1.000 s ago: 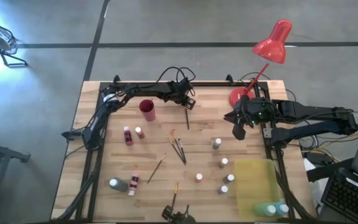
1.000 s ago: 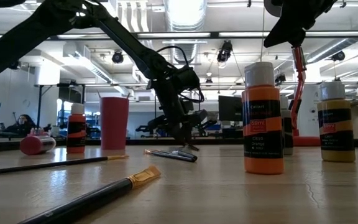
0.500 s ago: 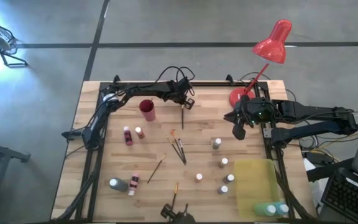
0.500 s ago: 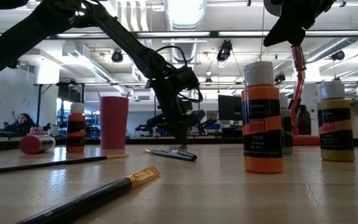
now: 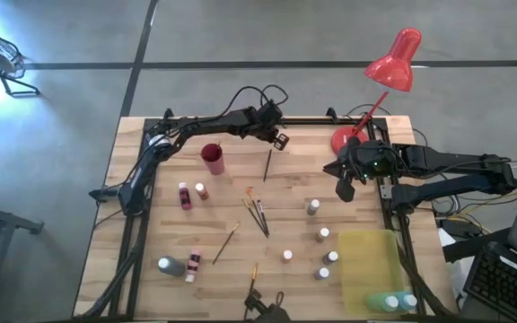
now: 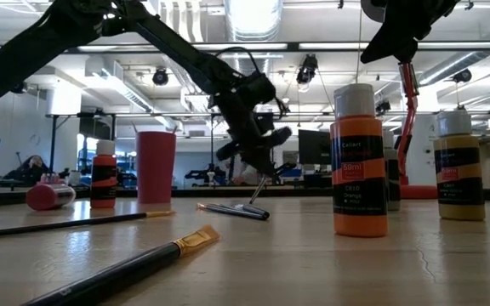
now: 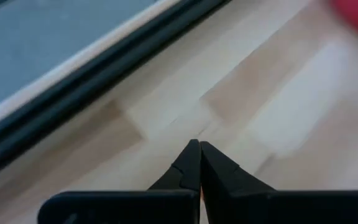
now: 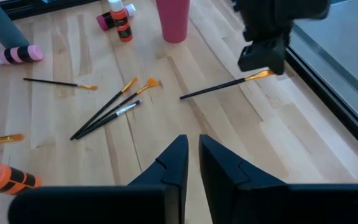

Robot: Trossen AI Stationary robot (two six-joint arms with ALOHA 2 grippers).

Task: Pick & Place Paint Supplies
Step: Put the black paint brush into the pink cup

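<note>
Seen from above, a wooden table holds scattered paint bottles and paintbrushes, with a red cup [image 5: 212, 158] near the far left. The left gripper [image 5: 276, 137] hovers near the table's far edge just right of the cup, its fingers pressed together on the bristle end of one thin paintbrush [image 5: 267, 165], whose handle slants down so its far tip rests on or just above the wood. The step in hand looks like lifting this brush clear. Next, the brush probably needs carrying to wherever supplies are collected, perhaps the cup, and tipping upright first. The right gripper [image 5: 345, 189] waits above the table's right side near the red desk lamp [image 5: 391, 65], fingers nearly together and holding nothing.
</note>
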